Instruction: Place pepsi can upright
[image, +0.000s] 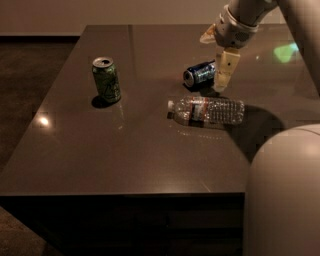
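The pepsi can is dark blue with a silver top and lies on its side on the dark table, its top facing left. My gripper hangs just above and to the right of the can, open and empty. One cream finger points down beside the can's right end. The other finger sits higher, behind the can. The can is not held.
A clear plastic bottle lies on its side just in front of the can. A green can stands upright at the left. My arm and base fill the right side of the view.
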